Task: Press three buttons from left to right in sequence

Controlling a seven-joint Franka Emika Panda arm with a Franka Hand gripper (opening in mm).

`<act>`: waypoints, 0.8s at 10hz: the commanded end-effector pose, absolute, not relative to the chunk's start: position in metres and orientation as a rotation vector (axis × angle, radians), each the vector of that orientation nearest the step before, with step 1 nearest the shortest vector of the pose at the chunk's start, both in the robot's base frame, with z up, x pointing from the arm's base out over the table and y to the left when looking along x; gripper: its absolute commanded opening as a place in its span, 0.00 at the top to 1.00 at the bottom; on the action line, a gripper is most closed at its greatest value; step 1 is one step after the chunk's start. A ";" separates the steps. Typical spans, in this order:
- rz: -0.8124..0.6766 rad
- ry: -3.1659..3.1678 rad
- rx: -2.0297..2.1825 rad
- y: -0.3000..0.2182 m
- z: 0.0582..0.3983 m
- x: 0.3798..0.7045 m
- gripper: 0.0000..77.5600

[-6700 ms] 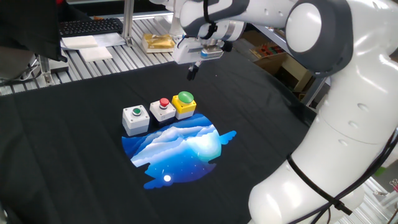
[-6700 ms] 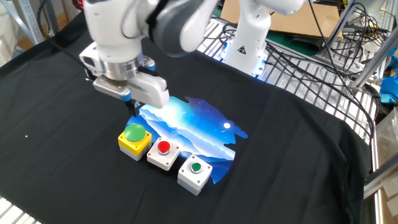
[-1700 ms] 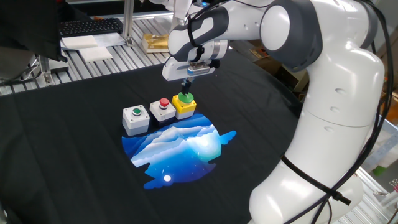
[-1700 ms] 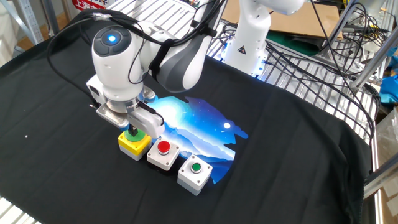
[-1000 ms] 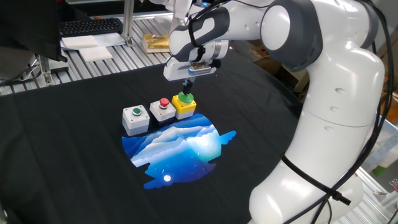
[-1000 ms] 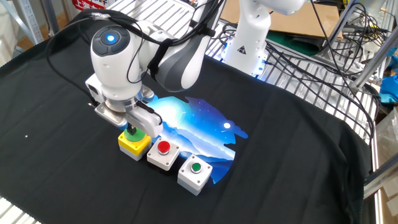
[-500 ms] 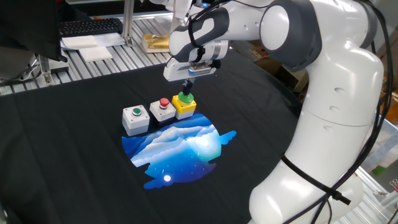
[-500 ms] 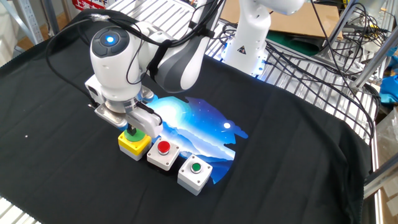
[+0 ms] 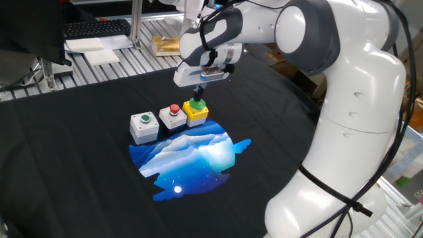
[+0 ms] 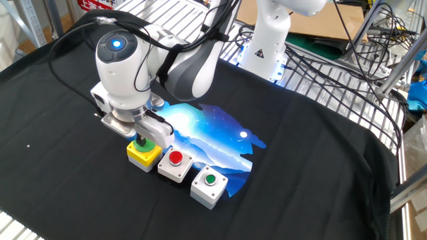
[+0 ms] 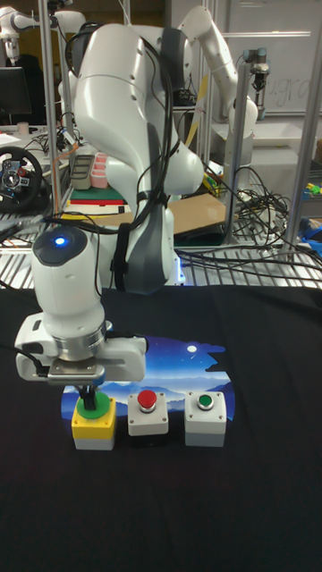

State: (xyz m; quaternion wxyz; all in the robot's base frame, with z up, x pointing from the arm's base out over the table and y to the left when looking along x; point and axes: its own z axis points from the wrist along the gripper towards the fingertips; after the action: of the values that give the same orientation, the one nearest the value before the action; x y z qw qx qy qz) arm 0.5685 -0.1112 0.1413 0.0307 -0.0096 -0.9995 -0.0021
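Observation:
Three buttons stand in a row on the black cloth. The grey box with a small green button (image 9: 144, 121) (image 10: 210, 180) (image 11: 205, 402) is at one end. A grey box with a red button (image 9: 174, 110) (image 10: 175, 159) (image 11: 146, 404) sits in the middle. The yellow box with a large green dome (image 9: 196, 106) (image 10: 145, 155) (image 11: 93, 427) is at the other end. My gripper (image 9: 197, 98) (image 10: 140, 139) (image 11: 88, 397) points straight down with its dark fingers shut together. Their tips rest on top of the green dome.
A blue mountain-picture mat (image 9: 192, 155) (image 10: 213, 130) lies beside the boxes. A keyboard (image 9: 96, 28), papers and a yellow object (image 9: 167, 44) sit on the slatted bench behind. The arm's base (image 10: 267, 40) and cables (image 10: 347, 60) stand at the cloth's far side.
Since 6.7 s ago the gripper has come down from above the cloth onto the green dome. Over the last second it has hardly moved.

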 end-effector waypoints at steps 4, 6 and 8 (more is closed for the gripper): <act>-0.008 -3.070 -0.035 -0.111 0.128 0.568 1.00; 0.005 -3.057 -0.033 -0.112 0.151 0.568 1.00; 0.001 -3.057 -0.023 -0.112 0.172 0.571 1.00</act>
State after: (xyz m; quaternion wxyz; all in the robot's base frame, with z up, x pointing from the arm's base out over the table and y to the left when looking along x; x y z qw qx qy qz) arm 0.5689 -0.1111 0.1476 0.0397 -0.0100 -0.9992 -0.0007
